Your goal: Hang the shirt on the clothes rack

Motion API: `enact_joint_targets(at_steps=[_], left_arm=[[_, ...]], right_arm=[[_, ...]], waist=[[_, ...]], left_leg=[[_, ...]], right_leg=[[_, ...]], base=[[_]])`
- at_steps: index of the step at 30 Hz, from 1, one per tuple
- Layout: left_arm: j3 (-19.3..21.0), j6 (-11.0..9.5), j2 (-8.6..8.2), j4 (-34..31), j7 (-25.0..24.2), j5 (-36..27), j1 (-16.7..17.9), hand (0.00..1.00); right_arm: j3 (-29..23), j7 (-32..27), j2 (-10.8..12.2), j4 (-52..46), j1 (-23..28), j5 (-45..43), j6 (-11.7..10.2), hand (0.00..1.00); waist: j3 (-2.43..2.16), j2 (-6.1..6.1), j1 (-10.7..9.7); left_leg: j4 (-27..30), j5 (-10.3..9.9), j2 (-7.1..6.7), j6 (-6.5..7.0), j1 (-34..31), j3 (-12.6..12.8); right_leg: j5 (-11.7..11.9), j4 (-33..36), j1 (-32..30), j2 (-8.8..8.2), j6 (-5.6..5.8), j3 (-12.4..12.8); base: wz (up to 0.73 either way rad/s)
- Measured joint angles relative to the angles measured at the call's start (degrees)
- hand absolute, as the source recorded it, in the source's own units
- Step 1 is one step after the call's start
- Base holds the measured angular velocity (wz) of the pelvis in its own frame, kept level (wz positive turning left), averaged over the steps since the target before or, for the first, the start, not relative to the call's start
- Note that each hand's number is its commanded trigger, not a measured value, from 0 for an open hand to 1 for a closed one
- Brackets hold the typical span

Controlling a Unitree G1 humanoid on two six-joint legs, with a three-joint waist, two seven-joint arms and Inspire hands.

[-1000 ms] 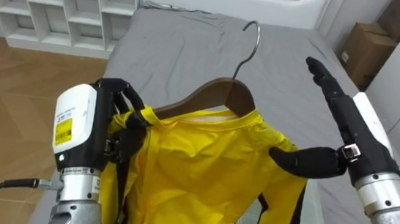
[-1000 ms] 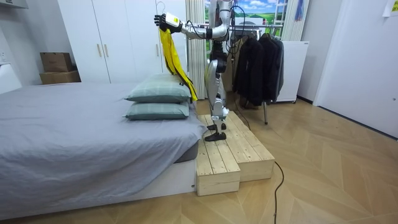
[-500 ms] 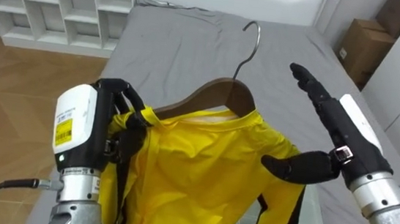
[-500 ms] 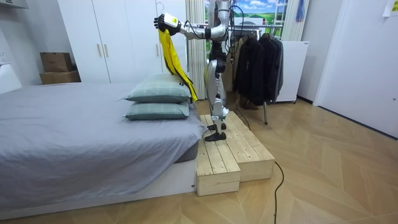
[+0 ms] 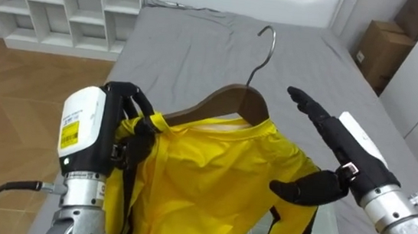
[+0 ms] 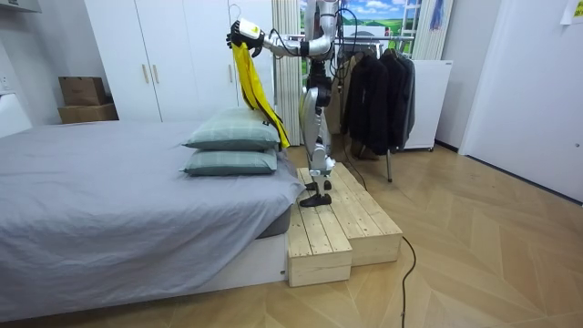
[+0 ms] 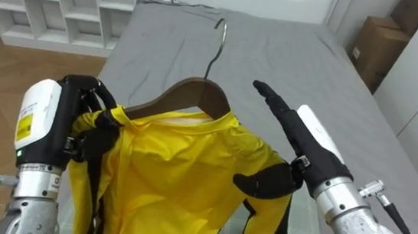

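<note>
1. The left hand (image 5: 130, 125) is closed. Its fingers curl round one shoulder of the yellow shirt (image 5: 210, 186), where the cloth bunches over an end of the wooden hanger (image 5: 229, 104).
2. The shirt is draped over the hanger. It spreads from the left hand across to the right hand and drops below both, with dark trim running down its sides.
3. The hanger's brown neck rises out of the collar between the two hands. Its metal hook (image 5: 264, 49) stands up above them, in the air over the bed.
4. The right hand (image 5: 338, 151) is open and holds nothing, its fingers straight and pointing up and away.
5. Its thumb reaches toward the left hand and lies against the shirt's other shoulder. Whether it presses on the cloth cannot be told.
6. Beyond both hands lies the grey bed (image 5: 193, 46). A white shelf unit (image 5: 66, 3) stands past the left hand and a cardboard box (image 5: 380, 53) past the right.
7. In the room view the robot stands upright on a wooden platform (image 6: 337, 228) beside the bed, near two pillows (image 6: 232, 146). Its arms are raised, the left hand holds the shirt high, and a rack of dark clothes (image 6: 378, 87) stands just behind it.
</note>
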Motion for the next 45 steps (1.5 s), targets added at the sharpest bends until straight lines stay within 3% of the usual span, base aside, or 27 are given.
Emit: enact_joint_targets(at_steps=[8,16,27,35,38,45], left_arm=[[0.0,-0.3,0.12,-0.3,-0.4,0.0,-0.6,1.0],[0.0,-2.6,1.59,-4.5,-0.4,0.4,-2.2,1.0],[-0.6,-3.1,1.42,-7.0,-0.4,3.4,-2.2,1.0],[-2.0,-2.9,1.24,-7.4,-0.4,7.2,-2.2,1.0],[-2.5,-2.5,1.29,-7.4,-0.4,7.2,-2.2,1.0],[-2.9,-2.4,1.56,-7.4,-0.4,7.2,-2.2,1.0]], right_arm=[[0.0,1.7,0.0,0.3,0.0,0.1,0.0,0.0],[0.1,2.2,0.0,0.7,-0.5,0.2,0.0,0.0],[1.3,2.2,0.0,0.9,-2.8,0.0,-0.1,0.0],[2.6,2.2,0.0,4.6,-3.2,0.1,-0.1,0.0],[2.8,2.1,0.0,6.2,-3.9,0.1,-0.1,0.0],[4.2,0.7,-0.1,7.1,-4.7,-2.2,0.0,0.0]], waist=[[0.08,-0.12,0.5],[0.59,-1.02,1.3],[0.55,-0.95,1.3],[0.43,-0.7,1.3],[0.25,-0.24,1.3],[0.31,0.99,1.3]], left_leg=[[0.0,0.0,0.0,-0.01,0.0,0.0],[0.0,0.0,-0.05,-0.01,-0.1,0.0],[0.7,-0.1,-0.02,-0.1,-1.8,-0.4],[0.9,-0.1,-0.05,-0.1,-2.0,-0.4],[0.8,-0.1,0.0,-0.1,-1.9,-0.2],[0.3,-0.1,0.06,-0.1,-0.8,-0.1]], right_leg=[[0.0,0.0,0.0,0.0,0.0,0.0],[0.0,0.0,0.0,-0.04,0.0,-0.1],[0.0,0.0,-1.2,0.01,-0.01,-0.7],[0.0,0.0,-1.4,-0.01,-0.04,0.0],[0.0,0.0,-1.4,0.0,-0.04,0.1],[0.0,0.0,-0.6,0.05,-0.04,0.1]], base=[[0.0],[0.0],[0.01],[0.0],[-0.02],[0.0]])
